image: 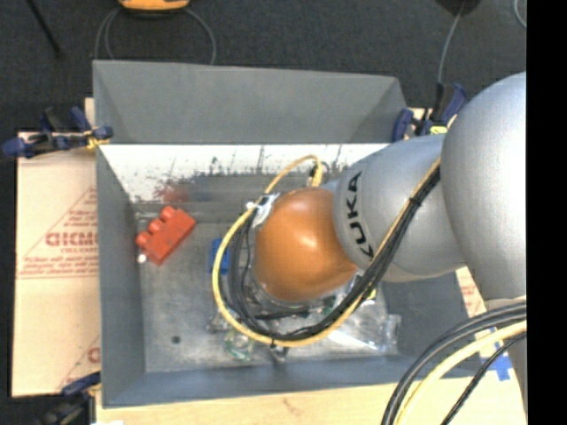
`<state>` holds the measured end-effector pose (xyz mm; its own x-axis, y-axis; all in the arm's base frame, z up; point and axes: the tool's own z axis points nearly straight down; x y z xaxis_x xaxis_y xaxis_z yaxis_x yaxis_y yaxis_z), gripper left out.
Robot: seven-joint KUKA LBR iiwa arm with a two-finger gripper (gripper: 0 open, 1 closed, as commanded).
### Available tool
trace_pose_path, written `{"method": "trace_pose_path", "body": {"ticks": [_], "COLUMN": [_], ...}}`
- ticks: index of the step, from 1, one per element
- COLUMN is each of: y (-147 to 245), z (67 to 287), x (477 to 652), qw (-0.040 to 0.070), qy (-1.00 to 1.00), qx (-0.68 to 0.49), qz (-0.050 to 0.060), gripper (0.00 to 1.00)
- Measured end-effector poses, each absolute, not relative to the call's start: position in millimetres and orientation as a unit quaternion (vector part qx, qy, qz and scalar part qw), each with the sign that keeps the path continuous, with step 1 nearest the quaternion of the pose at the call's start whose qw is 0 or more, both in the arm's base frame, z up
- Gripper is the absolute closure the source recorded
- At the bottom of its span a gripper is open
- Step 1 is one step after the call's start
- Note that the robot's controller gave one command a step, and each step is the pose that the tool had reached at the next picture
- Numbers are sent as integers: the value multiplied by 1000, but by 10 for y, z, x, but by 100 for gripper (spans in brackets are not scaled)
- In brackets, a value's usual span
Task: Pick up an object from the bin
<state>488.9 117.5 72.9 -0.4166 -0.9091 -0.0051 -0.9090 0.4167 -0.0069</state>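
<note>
**Inspector:** What is recorded of the arm's position?

**Examiner:** The arm is seen reaching in from the right. Its orange cover, looped with yellow and black cables, is placed over the middle of the grey bin, toward the near wall.

**Inspector:** Is the gripper's state established?

**Examiner:** It cannot be told. The gripper is largely hidden beneath the orange cover, and only dark parts are made out below it, low over the bin floor. Whether anything is grasped is not established.

**Inspector:** Which things are noted nearest to it?

**Examiner:** A blue thing, partly covered, is noted at the cover's left edge. A crumpled clear plastic piece is noted just to the gripper's right, by the near wall. A small greenish thing is noted just to its left. Their kinds cannot be determined.

**Inspector:** And elsewhere?

**Examiner:** A red-orange studded block is recorded lying askew near the left wall, well apart from the gripper.
</note>
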Motion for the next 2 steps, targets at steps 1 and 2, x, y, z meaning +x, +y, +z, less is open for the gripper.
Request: {"method": "trace_pose_path", "body": {"ticks": [1, 2], "y": [1191, 1478], "z": [748, 2411], "x": [4903, 4874], "qw": [7, 4], "qy": [842, 754], "qx": [-540, -657], "qz": [-1, -1], "gripper": [100, 100]}}
